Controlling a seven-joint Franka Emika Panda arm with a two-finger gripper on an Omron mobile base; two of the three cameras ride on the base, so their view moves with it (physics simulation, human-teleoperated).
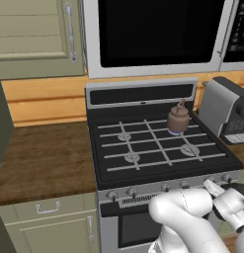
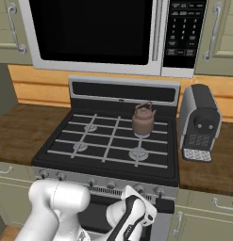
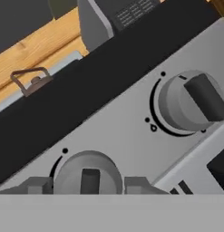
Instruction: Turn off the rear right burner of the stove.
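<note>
The tool (image 3: pixel 89 186), fingers spread, straddles a stove (image 3: pixel 127 131) knob (image 3: pixel 88 174) dead ahead; a 2nd knob (image 3: pixel 188 103) lies up-right of it.

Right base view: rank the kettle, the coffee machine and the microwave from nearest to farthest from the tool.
1. The kettle, on the stove's rear right burner, straight beyond the tool.
2. The coffee machine, on the counter right of the stove; close to the kettle's rank.
3. The microwave, high on the wall.
</note>
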